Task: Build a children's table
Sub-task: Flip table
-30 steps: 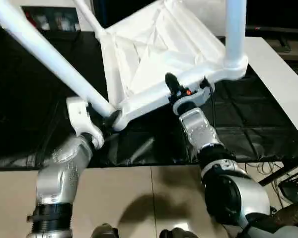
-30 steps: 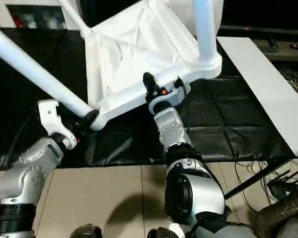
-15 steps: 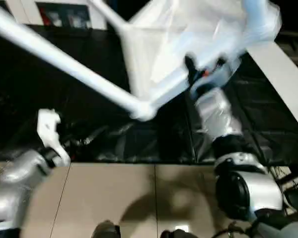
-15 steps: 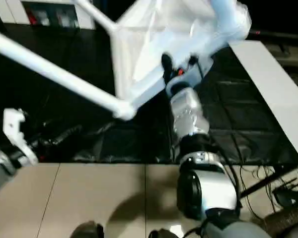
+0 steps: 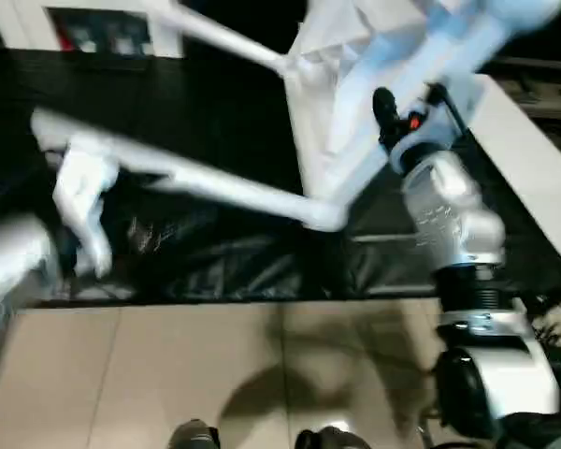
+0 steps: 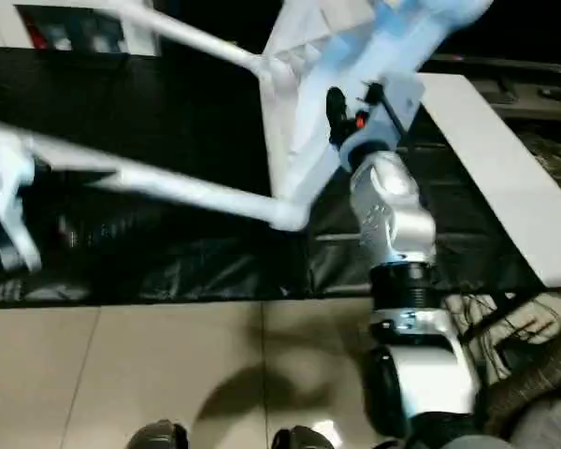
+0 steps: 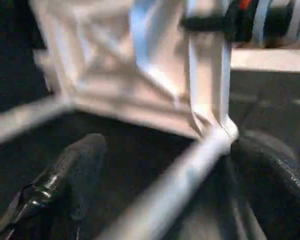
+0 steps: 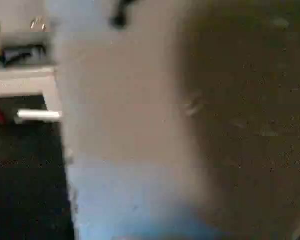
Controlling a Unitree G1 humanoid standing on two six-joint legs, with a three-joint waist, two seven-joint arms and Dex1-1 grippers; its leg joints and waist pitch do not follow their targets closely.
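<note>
White table point(image 5: 355, 84) tipped on edge above the black work surface point(image 5: 215, 262), legs jutting out, one long leg point(image 5: 215, 187) stretched leftward, its rim clamped by the right gripper point(image 5: 397, 117), left gripper point(image 7: 160, 165) spread wide, fingers point(image 7: 65, 175) clear of the leg.
</note>
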